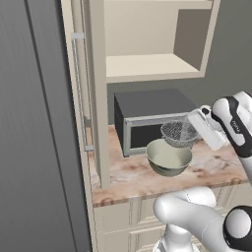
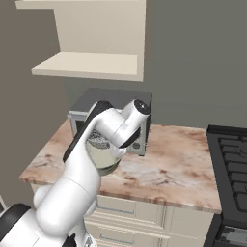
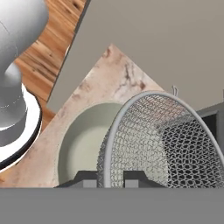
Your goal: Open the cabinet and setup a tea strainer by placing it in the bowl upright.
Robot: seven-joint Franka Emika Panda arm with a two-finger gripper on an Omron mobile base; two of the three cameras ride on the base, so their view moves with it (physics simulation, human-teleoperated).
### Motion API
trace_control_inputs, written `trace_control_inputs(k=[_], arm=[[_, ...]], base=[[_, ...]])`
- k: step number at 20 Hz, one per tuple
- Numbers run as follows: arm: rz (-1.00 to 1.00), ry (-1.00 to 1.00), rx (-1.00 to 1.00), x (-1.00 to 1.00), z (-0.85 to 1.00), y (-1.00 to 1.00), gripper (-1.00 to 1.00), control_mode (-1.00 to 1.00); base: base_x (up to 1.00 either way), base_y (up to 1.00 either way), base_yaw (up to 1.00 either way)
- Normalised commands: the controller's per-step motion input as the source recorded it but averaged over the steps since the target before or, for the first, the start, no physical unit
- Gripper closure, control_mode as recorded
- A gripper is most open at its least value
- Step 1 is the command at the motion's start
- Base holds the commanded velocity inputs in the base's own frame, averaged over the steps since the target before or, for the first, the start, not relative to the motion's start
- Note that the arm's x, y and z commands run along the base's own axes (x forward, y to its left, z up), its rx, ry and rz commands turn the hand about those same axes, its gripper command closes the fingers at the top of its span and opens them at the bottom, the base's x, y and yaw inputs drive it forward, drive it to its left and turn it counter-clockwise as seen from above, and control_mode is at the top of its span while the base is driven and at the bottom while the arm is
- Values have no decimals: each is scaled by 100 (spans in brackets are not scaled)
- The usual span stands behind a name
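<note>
Marble-patterned desk (image 1: pixel 216 170) carried the pale grey-green bowl (image 1: pixel 169 157), which sat just in front of the dark microwave (image 1: pixel 147 115). Above the bowl's far rim hung the tea strainer (image 1: pixel 178 133), its wire-mesh basket tilted (not upright) and clear of the bowl's floor. The pincer (image 3: pixel 113 178) was clamped together on the strainer's rim, one dark fingertip (image 3: pixel 86 178) on each side of the metal hoop. The cabinet (image 1: pixel 147 44) stood open, its door (image 1: pixel 81 98) swung wide to the left and its beige shelf (image 1: pixel 147 66) bare.
</note>
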Motion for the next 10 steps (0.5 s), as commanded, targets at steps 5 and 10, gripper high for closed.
trace_control_inputs(k=[5,10], arm=[[4,-2,1,2,-41,0,100,-100],[5,0,0,0,-32,0,100,-100]], base=[[0,0,0],[0,0,0]])
